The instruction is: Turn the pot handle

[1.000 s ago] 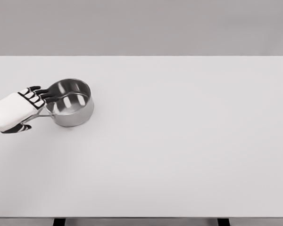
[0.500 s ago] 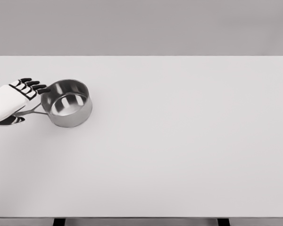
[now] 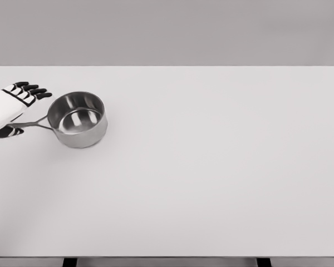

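A shiny steel pot (image 3: 77,119) stands upright on the white table (image 3: 211,167) near its left edge. Its thin handle (image 3: 32,124) points left, almost level in the picture. My left hand (image 3: 23,110) comes in from the left edge, just left of the pot. Its dark fingers (image 3: 33,90) stretch out above the handle, clear of the pot's rim. The thumb (image 3: 9,132) lies by the handle's far end, and I cannot tell whether it touches. The hand is open and grips nothing.
The table's left edge runs close beside my hand. Its front edge and two dark legs (image 3: 70,261) show at the bottom. A plain grey wall stands behind the table.
My left hand has drawn back left and upward, away from the pot's rim. The handle has swung from pointing lower left to pointing left, and the pot slid slightly left.
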Available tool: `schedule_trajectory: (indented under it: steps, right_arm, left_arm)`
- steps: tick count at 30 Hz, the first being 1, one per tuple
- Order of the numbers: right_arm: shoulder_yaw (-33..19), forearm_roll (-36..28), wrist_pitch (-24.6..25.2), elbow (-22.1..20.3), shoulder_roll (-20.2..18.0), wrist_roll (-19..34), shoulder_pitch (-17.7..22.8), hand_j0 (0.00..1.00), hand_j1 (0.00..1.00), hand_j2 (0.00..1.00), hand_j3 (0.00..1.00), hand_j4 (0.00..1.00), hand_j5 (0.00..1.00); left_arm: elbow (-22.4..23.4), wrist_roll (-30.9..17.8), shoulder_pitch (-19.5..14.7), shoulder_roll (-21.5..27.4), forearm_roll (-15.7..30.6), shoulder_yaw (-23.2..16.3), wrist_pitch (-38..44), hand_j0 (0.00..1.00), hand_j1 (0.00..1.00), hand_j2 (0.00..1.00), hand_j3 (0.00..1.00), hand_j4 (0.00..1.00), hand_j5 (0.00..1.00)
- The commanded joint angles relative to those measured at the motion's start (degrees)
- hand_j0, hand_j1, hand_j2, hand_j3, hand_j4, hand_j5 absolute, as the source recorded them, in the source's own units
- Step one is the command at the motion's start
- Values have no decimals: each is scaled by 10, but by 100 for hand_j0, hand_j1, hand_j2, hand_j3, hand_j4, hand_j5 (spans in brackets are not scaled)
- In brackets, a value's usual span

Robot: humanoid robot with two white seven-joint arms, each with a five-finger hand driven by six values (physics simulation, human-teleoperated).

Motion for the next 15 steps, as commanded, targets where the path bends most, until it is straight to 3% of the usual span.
schedule_trajectory:
  steps: [1, 15]
  right_arm:
    - [0, 0, -1, 0, 0, 0, 0, 100, 100, 100, 100, 100, 100]
    - [0, 0, 0, 0, 0, 0, 0, 100, 100, 100, 100, 100, 100]
  left_arm:
    - [11, 0, -1, 0, 3, 0, 0, 100, 100, 100, 100, 100, 100]
    - [65, 0, -43, -16, 1, -6, 0, 100, 100, 100, 100, 100, 100]
